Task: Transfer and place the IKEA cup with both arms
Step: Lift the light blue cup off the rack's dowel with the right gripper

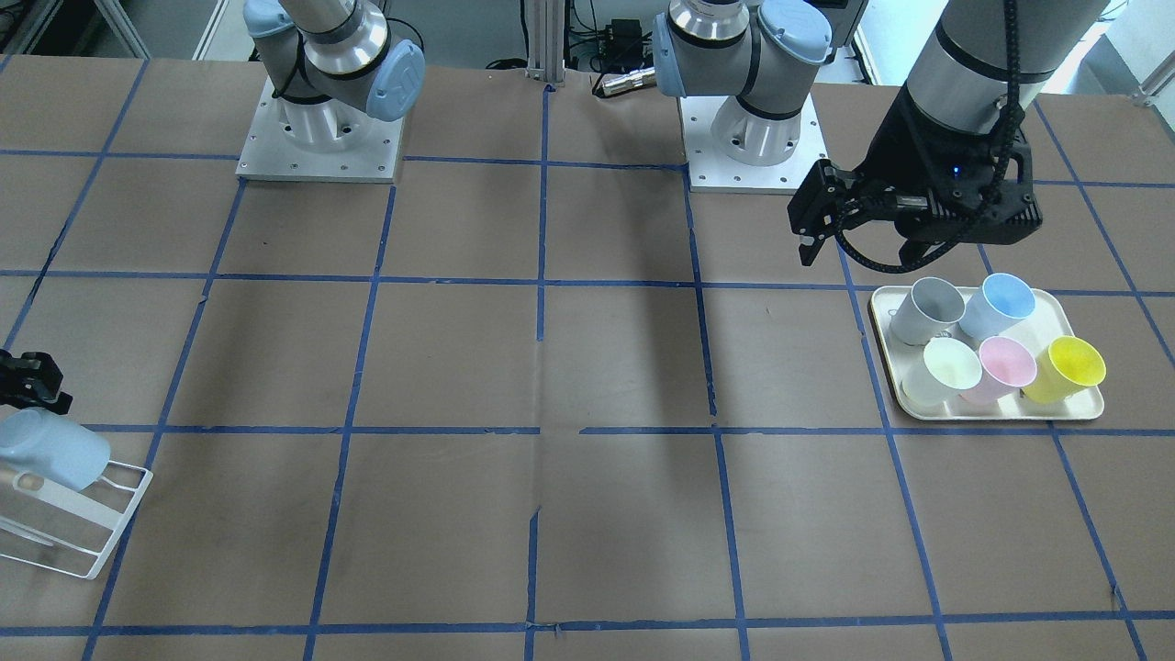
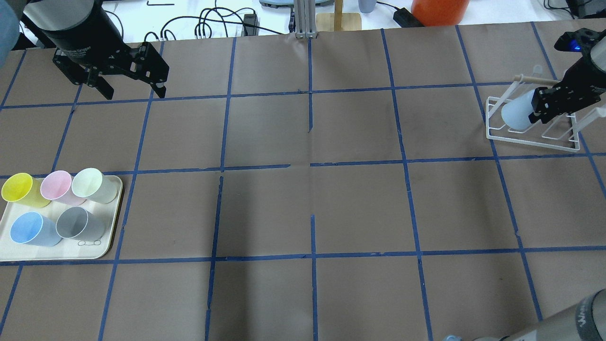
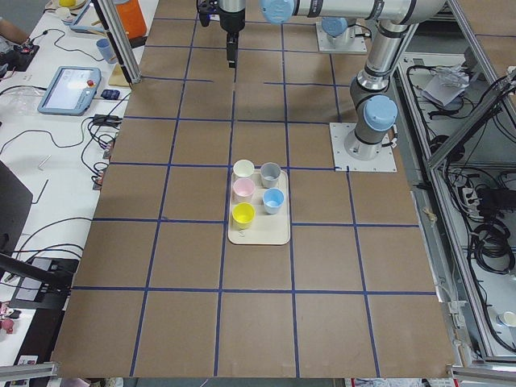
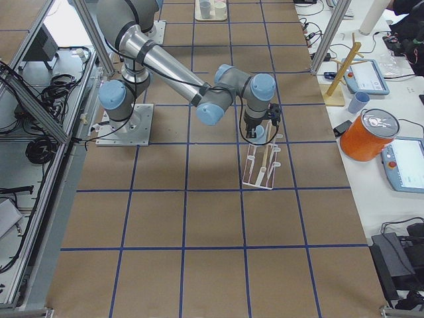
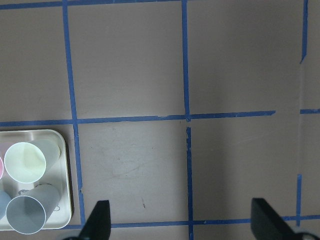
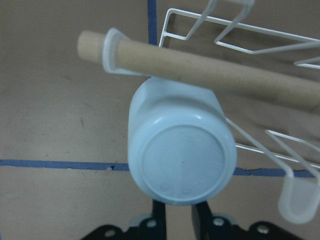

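IKEA cup [image 6: 182, 160] underside: right wrist view only.

Six cups: one yellow cup [image 2: 19, 190], one pink cup [image 2: 57, 186], one cream cup [image 2: 93, 184], one blue cup [image 2: 31, 229], one grey cup [image 2: 78, 223], one pale-blue cup [image 2: 516, 113]. One tray [image 2: 57, 251], one wire rack [image 2: 530, 138]. Two arms: left arm [image 1: 973, 55], right arm [image 4: 169, 67].

Robot lab: taped-grid table [image 1: 597, 367], teach pendant [image 3: 71, 85].

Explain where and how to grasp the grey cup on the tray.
I would grip the grey cup by its rim from above, one finger inside: it stands upright, mouth up, and the blue cup and pale green cup crowd its wall.
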`<action>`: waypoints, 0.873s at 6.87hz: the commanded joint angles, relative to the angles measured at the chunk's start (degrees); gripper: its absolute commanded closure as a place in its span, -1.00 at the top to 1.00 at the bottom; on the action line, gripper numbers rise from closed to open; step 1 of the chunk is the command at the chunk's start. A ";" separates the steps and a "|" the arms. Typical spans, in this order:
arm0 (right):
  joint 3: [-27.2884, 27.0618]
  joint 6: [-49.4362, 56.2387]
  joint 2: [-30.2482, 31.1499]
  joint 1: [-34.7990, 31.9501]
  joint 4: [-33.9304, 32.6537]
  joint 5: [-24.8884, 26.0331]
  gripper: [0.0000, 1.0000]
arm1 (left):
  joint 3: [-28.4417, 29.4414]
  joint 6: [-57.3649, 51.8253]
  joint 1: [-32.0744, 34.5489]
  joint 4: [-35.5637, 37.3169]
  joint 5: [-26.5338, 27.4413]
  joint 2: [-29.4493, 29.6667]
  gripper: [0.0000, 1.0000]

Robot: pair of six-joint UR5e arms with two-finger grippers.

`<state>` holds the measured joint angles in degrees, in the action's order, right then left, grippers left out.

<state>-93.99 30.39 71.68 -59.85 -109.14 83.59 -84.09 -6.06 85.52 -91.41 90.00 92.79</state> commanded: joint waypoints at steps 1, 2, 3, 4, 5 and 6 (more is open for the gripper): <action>0.03 0.02 3.10 0.00 2.07 -0.09 -0.95 | -0.02 0.00 -0.01 0.00 0.00 -0.06 1.00; 0.29 0.11 5.12 0.00 4.88 -0.01 -1.00 | -0.02 0.00 -0.01 -0.09 0.00 -0.06 1.00; 0.47 0.63 5.05 0.00 5.34 0.25 -0.91 | -0.02 0.00 -0.01 0.00 0.00 -0.06 1.00; 0.39 1.68 3.74 0.00 2.56 -0.53 0.17 | -0.02 0.00 -0.01 0.00 -0.09 -0.06 1.00; 0.38 2.04 2.17 0.00 -0.77 -0.53 0.99 | -0.02 0.00 -0.01 0.00 -0.17 -0.06 1.00; 0.38 2.39 1.37 0.00 -1.42 -0.53 1.00 | -0.02 0.00 -0.01 0.00 -0.09 -0.06 1.00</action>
<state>-93.60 32.25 74.30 -59.86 -108.71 83.14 -84.11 -6.06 85.52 -91.41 89.89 92.73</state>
